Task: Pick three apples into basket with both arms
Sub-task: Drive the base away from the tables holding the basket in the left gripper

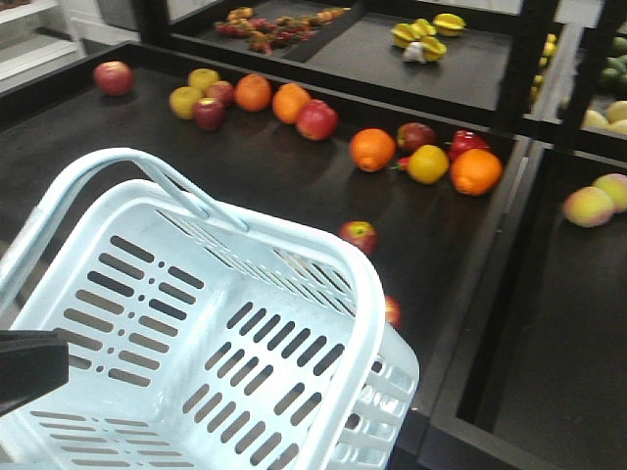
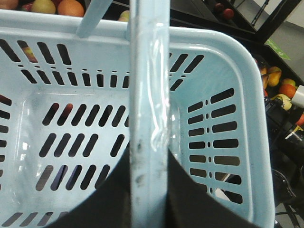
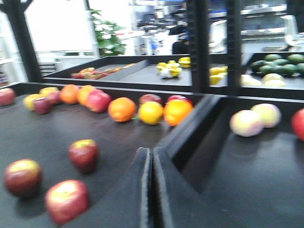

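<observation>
My left gripper (image 2: 148, 159) is shut on a hoop handle (image 2: 149, 95) of the pale blue basket (image 2: 237, 52). The basket (image 1: 211, 284) hangs tilted at the lower left of the front view, with nothing inside. Three dark red apples lie on the black shelf to the left of my right gripper (image 3: 152, 152): one (image 3: 83, 154), another (image 3: 22, 176) and the nearest (image 3: 66, 199). That gripper is shut with nothing in it. The front view shows one apple (image 1: 358, 236) just beyond the basket and another (image 1: 392, 311) half hidden behind its rim. My right gripper is outside the front view.
Further back on the shelf lie oranges (image 1: 373, 149), a yellow fruit (image 1: 428, 164), a red pepper (image 1: 466, 142) and more apples (image 1: 316, 119). A raised divider (image 3: 190, 128) separates the bin of peaches (image 1: 589, 207) on the right. Black shelf posts (image 3: 198, 42) stand behind.
</observation>
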